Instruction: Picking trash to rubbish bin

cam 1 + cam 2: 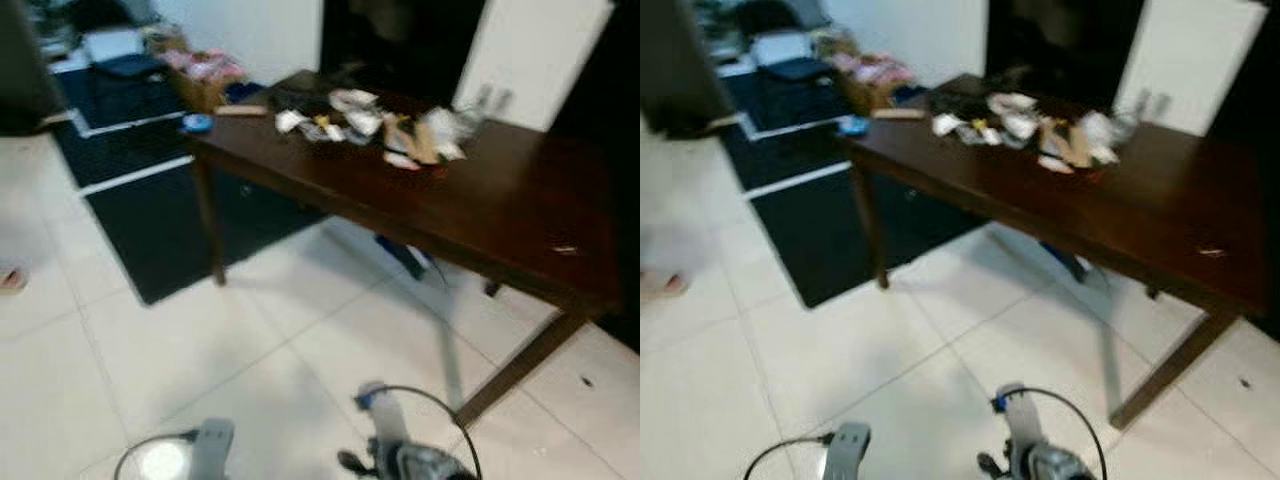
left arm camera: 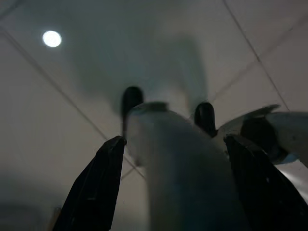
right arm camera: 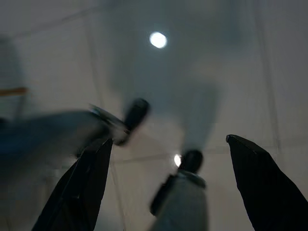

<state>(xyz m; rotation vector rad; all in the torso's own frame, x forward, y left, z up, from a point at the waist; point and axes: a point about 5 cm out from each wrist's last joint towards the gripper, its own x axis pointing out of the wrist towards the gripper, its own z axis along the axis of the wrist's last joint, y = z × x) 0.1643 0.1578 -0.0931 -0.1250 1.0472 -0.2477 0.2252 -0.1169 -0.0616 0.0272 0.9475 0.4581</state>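
The trash [image 1: 375, 125], a scatter of wrappers and crumpled paper, lies on the far side of the dark wooden table [image 1: 500, 215], toward its middle. No bin is clear to see; pics are blurred, so one may sit in the clutter far left. Both arms hang low at the near edge of the head view, over white floor tiles [image 1: 180, 330]. The left gripper [image 2: 173, 187] has its fingers spread wide with nothing between them, and the right gripper [image 3: 163, 187] is likewise spread and empty.

Step in hand, I'd say: approach the table. To do it well, walk fwd and a bit right, stop square to the table's near long edge, w/ the pile within reach of one arm, then raise that arm above the tabletop before reaching across.

Around: a black mat [image 1: 180, 225] on the floor at the left, a box of pinkish stuff [image 1: 205, 75] far left, a small blue thing [image 1: 197, 122] at the table's near-left corner. The table's near-right leg [image 1: 515, 365] stands close to the path, so keep left of it. A blue item [image 1: 405, 255] lies under the table.
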